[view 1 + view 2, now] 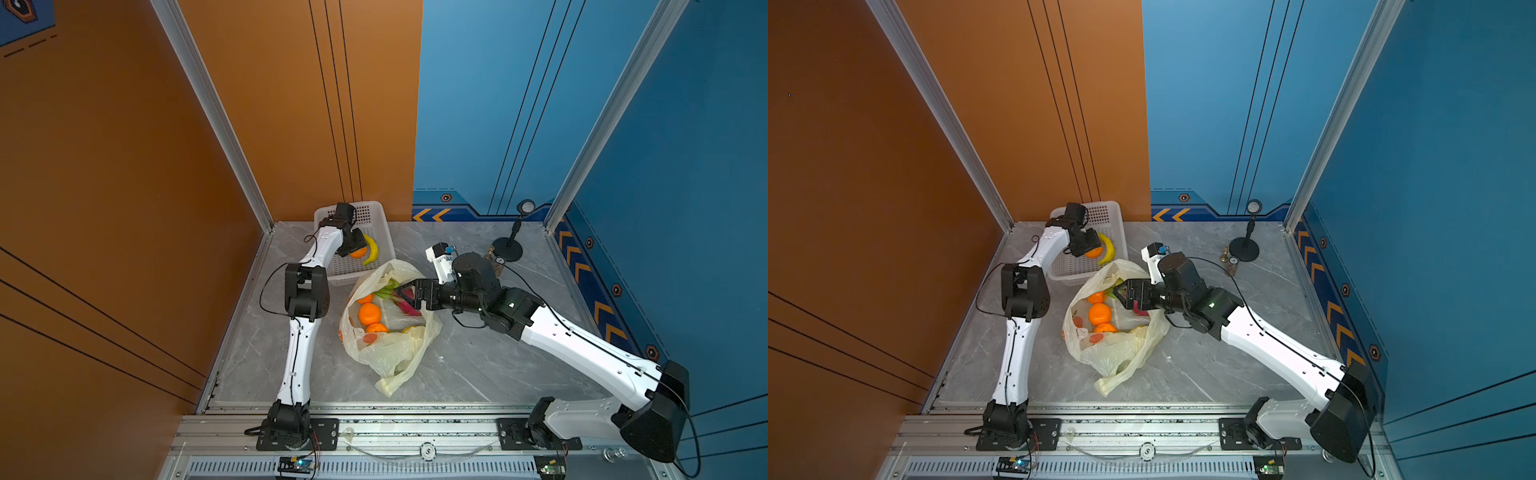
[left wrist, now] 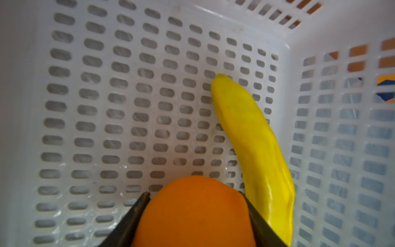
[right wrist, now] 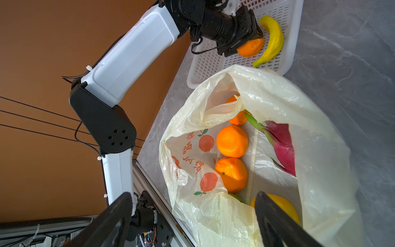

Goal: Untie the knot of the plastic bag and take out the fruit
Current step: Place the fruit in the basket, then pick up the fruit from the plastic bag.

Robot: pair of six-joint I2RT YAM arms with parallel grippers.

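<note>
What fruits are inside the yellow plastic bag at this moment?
Inside the plastic bag show at least three oranges, a pink dragon fruit, one yellow fruit and a bit of a green one. The bag's folds cover the bottom, so more fruit there cannot be excluded.

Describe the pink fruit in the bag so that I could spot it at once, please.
In the middle of the grey table lies an open pale-yellow plastic bag printed with orange fruit. Inside it, next to the round oranges, lies the dragon fruit. It alone is deep pink with green pointed tips, while its neighbours there are plain orange balls.
</note>
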